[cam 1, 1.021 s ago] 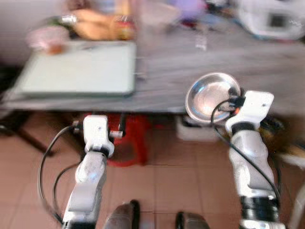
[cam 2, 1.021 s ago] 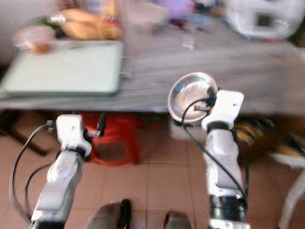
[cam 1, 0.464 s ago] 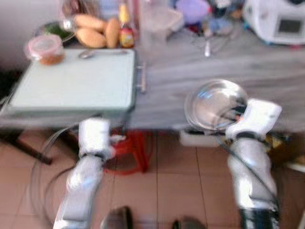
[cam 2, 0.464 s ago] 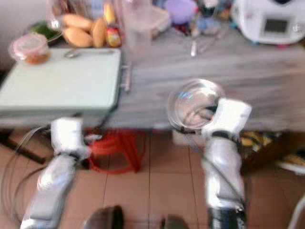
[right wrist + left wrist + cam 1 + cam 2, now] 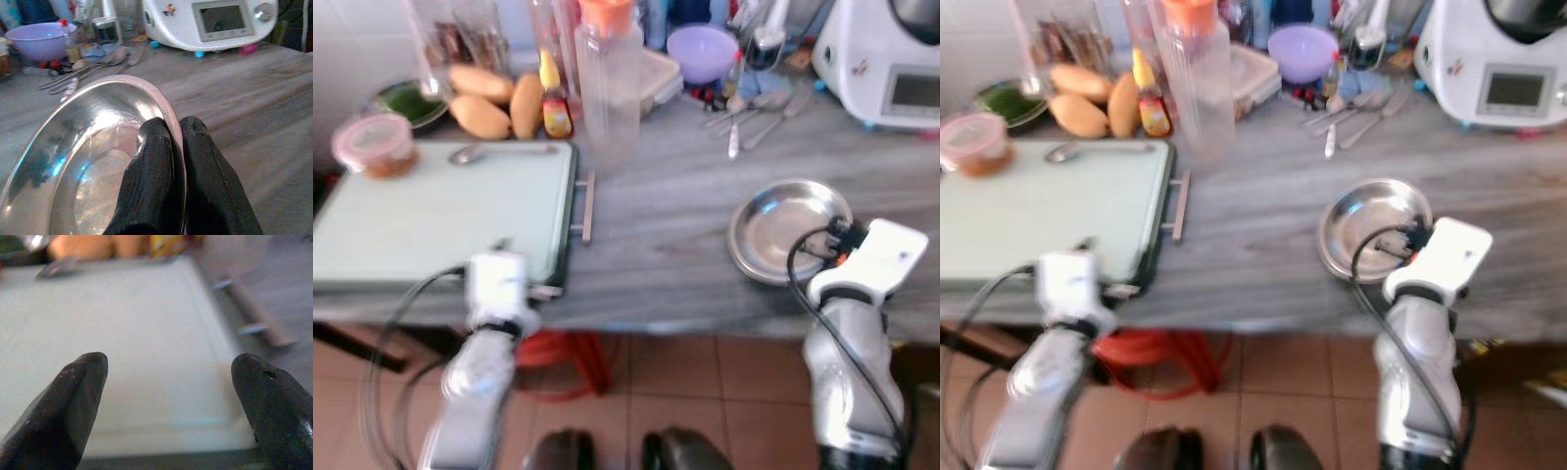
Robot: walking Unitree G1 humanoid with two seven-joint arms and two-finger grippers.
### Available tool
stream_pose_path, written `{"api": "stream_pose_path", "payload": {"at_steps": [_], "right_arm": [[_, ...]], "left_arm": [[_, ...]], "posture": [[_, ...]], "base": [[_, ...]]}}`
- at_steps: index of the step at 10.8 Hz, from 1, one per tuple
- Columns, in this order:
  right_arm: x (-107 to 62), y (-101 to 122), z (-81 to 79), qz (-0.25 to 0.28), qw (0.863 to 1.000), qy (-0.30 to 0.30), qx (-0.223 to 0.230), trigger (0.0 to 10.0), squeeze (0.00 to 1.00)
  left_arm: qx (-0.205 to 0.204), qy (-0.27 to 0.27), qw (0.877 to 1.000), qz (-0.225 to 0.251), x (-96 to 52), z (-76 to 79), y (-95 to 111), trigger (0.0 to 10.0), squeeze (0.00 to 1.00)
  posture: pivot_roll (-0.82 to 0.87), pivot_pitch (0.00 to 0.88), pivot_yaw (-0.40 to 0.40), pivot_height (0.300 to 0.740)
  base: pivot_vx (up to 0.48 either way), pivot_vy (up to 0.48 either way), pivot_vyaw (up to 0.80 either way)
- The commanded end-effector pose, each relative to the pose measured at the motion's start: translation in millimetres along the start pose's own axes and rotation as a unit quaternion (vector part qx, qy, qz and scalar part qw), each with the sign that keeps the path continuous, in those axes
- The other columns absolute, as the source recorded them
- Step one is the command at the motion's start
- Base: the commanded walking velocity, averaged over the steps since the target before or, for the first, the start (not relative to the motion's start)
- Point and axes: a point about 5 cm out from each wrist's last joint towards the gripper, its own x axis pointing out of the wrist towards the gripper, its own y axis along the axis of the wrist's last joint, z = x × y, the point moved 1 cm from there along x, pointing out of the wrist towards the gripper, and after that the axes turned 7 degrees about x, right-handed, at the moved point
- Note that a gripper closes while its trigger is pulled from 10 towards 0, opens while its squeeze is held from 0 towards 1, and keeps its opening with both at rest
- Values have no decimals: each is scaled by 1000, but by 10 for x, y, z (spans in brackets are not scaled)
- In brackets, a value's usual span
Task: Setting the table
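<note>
A grey wood-grain worktop (image 5: 685,235) stands over a reddish tiled floor (image 5: 724,392), crowded along its far edge. On the robot's left lies a pale green tray (image 5: 431,220) with a bar handle on its near-right side; a spoon (image 5: 475,153) rests on the tray's far edge and a lidded tub (image 5: 374,145) sits at its far-left corner. Behind the tray are mangoes (image 5: 484,103), a small sauce bottle (image 5: 553,103) and a tall clear jug (image 5: 607,78) with an orange lid. Further right are a lilac bowl (image 5: 702,49), loose cutlery (image 5: 749,113) and a white appliance (image 5: 886,59) with a screen.

The steel plate (image 5: 783,230) is held above the worktop near its front edge, on the robot's right. The right gripper (image 5: 176,147) has its jaws clenched on the plate's near rim, one finger inside the rim and one outside.

The left gripper (image 5: 168,391) hovers at the tray's near edge, jaws spread wide and holding nothing. A red stool (image 5: 563,362) shows under the worktop.
</note>
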Motion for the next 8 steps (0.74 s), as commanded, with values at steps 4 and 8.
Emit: {"api": "stream_pose_path", "payload": {"at_steps": [4,8], "right_arm": [[-303,-447,133,-175,984,-32,21,10000,0],[-473,-462,450,-215,975,-60,10,10000,0]], "left_arm": [[1,-3,1000,-19,-25,13,-25,10000,0],[0,-22,1000,-19,6,55,-19,10000,0]], "posture": [[-53,188,23,740],[-73,187,28,740]], "base": [[0,0,0],[0,0,0]]}}
